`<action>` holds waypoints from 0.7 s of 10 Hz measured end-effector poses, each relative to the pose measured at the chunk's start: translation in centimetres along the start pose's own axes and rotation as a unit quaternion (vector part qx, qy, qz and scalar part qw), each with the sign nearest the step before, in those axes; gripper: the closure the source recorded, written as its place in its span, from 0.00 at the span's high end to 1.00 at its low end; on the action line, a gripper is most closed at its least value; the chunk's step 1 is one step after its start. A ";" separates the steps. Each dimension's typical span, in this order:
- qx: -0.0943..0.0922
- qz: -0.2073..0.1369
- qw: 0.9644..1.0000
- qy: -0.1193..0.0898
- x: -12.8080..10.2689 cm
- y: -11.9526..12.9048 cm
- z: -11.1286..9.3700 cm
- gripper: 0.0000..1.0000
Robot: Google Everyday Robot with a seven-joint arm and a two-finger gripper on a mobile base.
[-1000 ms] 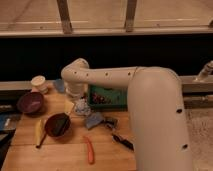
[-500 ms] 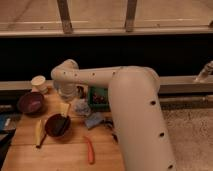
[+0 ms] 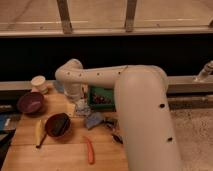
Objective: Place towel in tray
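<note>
Pale wood, smooth and flat, forms the table top [image 3: 60, 157] that carries everything. Over it bends the robot's glossy cream arm [image 3: 135, 95], thick and rounded, with its elbow joint toward the table's two o'clock. The gripper [image 3: 82, 107] hangs low near the middle of the table, at seven o'clock of the green rectangular tray [image 3: 102, 97]; whether it is clasped or released I cannot tell. The crumpled blue-grey cloth towel [image 3: 94, 120], soft and lumpy, lies on the wood at five o'clock of the gripper, just beside it, outside the tray and at the tray's six o'clock. A round dark red bowl [image 3: 57, 125] sits at eight o'clock of the gripper, with a curved yellow banana [image 3: 39, 131] just beside its nine o'clock edge. A round dark purple bowl [image 3: 30, 102] stands at the table's nine o'clock, a squat cream cup [image 3: 38, 82] at its one o'clock. A slim orange-red stick-shaped object [image 3: 90, 150] lies at six o'clock of the towel
</note>
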 end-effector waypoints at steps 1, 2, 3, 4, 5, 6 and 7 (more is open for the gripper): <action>-0.005 0.005 1.000 -0.002 0.2 0.0 0.8 0.80; -0.010 0.008 1.000 -0.004 0.2 0.0 1.7 0.80; -0.014 0.009 1.000 -0.003 -0.1 -0.2 3.0 0.80; -0.017 0.004 1.000 -0.005 -0.7 -0.4 3.9 0.80; -0.019 0.003 1.000 -0.007 -1.1 -0.3 4.5 0.80; -0.014 0.004 1.000 -0.007 -1.1 -0.6 4.9 0.80; -0.012 0.009 1.000 -0.008 -1.0 -0.7 5.2 0.80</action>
